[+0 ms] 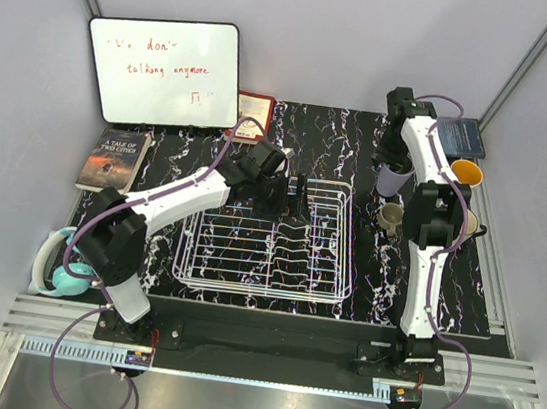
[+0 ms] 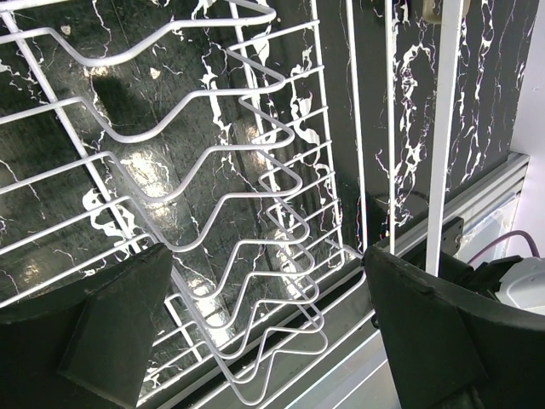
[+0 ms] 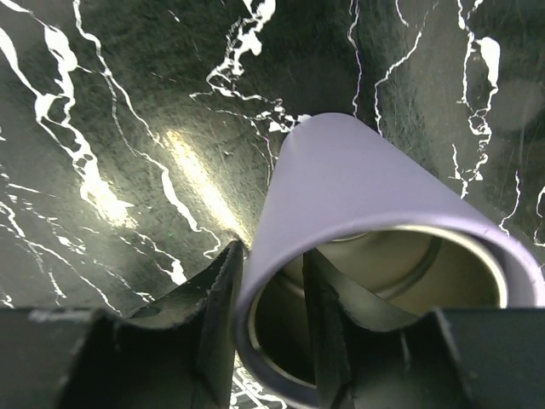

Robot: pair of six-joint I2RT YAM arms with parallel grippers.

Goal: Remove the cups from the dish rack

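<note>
Right claw [image 3: 271,264] stands slackly apart astride the lavender cup [image 3: 366,170] rim; probably light, stiff, slippery: pinch its wall.

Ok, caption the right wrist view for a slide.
Right gripper straddling the lavender plastic tumbler's rim over black marbled tabletop.

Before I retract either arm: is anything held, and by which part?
Left fingers open, holding nothing. Right fingers straddle the rim wall of the lavender plastic tumbler, one inside, one outside; whether they grip it cannot be told.

Lavender cup [image 3: 358,187], white rack [image 2: 444,128], black white-veined table [image 3: 111,111].
</note>
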